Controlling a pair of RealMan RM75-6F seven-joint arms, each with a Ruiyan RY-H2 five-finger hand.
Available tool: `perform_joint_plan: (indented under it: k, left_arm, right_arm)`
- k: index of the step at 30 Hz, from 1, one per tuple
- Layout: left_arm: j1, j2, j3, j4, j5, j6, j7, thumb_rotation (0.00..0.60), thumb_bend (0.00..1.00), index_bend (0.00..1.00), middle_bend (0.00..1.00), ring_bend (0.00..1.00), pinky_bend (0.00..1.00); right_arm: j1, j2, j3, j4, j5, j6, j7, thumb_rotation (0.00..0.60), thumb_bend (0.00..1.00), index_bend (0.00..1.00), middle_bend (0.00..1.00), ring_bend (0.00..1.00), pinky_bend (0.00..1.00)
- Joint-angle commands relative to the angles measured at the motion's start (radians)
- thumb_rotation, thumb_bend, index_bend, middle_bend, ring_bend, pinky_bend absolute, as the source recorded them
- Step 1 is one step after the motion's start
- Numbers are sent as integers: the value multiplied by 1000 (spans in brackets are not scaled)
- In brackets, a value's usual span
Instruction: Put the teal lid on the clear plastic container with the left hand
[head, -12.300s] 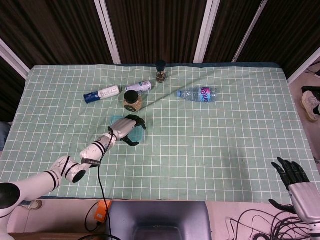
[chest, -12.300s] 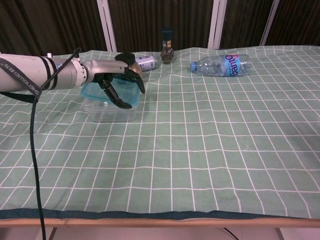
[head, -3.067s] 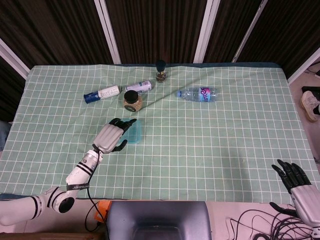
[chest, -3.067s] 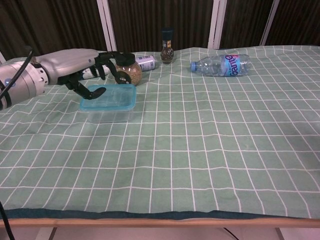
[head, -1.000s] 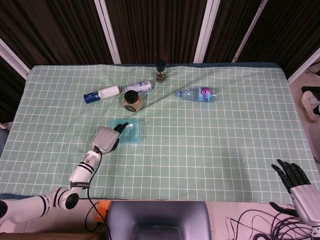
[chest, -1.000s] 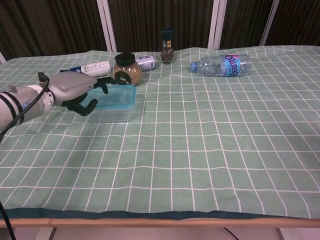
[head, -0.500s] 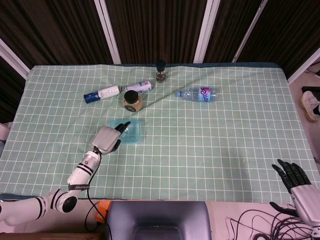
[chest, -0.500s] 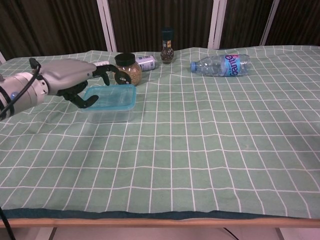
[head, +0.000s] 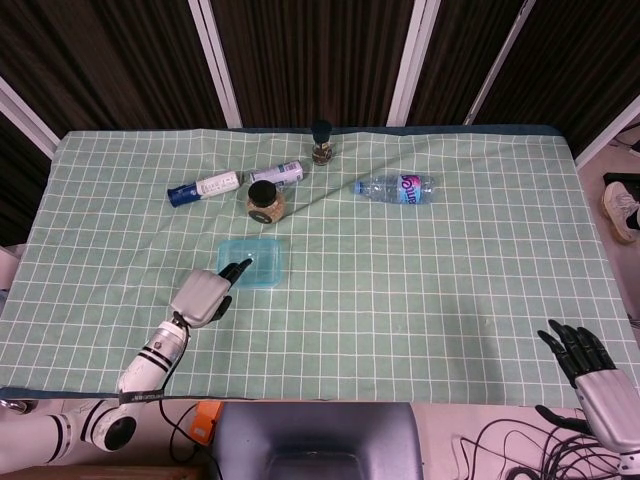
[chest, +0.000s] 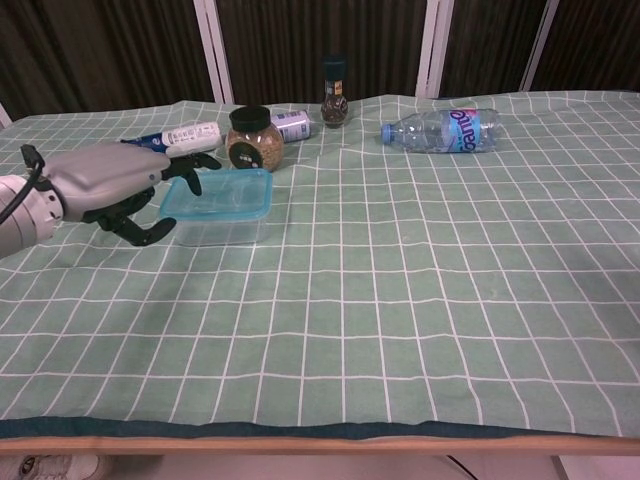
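Two robot hands are seen at a table (head: 420, 300) covered with a green checked cloth. The left hand (chest: 115, 190) is shown just to the left of the clear plastic container (chest: 220, 226), its dark fingers (chest: 180, 170) loosely curled and apart, with nothing held in them; one fingertip reaches toward the container's near-left corner, though contact cannot be confirmed. In the head view the same left hand (head: 205, 293) is placed just below and left of the container (head: 250, 264). The teal lid (chest: 218, 194) is seen seated flat on top of the container, its edges lined up with the rim.

Beyond the left hand, further across the table, a squat jar (chest: 250, 139) with a black cap is stood upright, with a white-and-blue bottle (chest: 180, 136) lying on its side to its left and a small can (chest: 292, 124) lying to its right. Further back, a tall spice grinder (chest: 335, 92) is stood upright. A clear water bottle (chest: 445, 131) with a blue label is laid on its side well to the right of the left hand.

The right hand (head: 592, 372) is seen only in the head view, off the table's near-right corner, fingers spread and empty.
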Motion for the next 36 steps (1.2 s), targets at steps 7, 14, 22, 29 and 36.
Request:
perform_joint_plan:
  k: [7,14,22,29,36]
  left_arm:
    - [6,-8,-1,7,10,-5,3,600,504,0,249,804,880]
    - [8,-18,0,18,6,-19,10,600,504,0,251,804,880]
    - [6,-30,1,35,-2,-37,25,600,504,0,267,804,880]
    - [8,-39,4,48,-3,-47,26,600,503,0,270,804,880]
    - [13,-46,11,65,-3,-59,21,600,503,0,271,804,880]
  right_arm:
    - [0,2,0,1,1,2,4,600,217,0,0,0,0]
    - [0,1,-1,0,-2,2,1,600,217,0,0,0,0]
    - [1,2,-1,1,0,2,4,600,217,0,0,0,0]
    - [-1,3,0,3,1,7,10,600,217,0,0,0,0]
    - [-1,3,0,2,2,7,8,600,217,0,0,0,0]
